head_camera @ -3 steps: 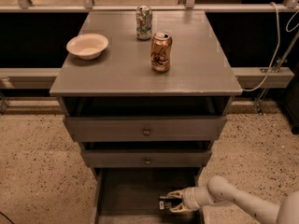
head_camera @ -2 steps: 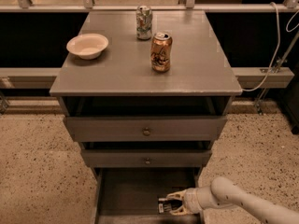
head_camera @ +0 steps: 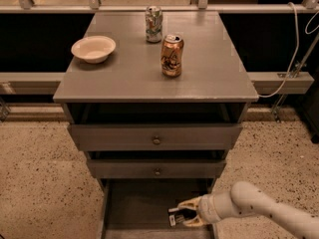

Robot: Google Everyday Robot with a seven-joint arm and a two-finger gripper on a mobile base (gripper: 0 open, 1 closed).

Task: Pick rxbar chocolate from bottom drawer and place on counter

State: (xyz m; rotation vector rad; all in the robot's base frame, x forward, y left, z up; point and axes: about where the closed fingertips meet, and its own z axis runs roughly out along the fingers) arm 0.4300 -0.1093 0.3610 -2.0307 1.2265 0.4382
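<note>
One gripper (head_camera: 181, 214) low in bottom drawer (head_camera: 134, 208), right-front corner, fingers (head_camera: 188, 203) closed on rxbar chocolate (head_camera: 174, 219), lifted off drawer floor. Counter (head_camera: 124, 81) above drawer: bowl (head_camera: 93, 49), copper can (head_camera: 172, 55), 2nd can (head_camera: 153, 24).

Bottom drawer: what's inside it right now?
The gripper is inside the bottom drawer, holding the rxbar chocolate near its front right. The drawer's back is hidden under the middle drawer.
</note>
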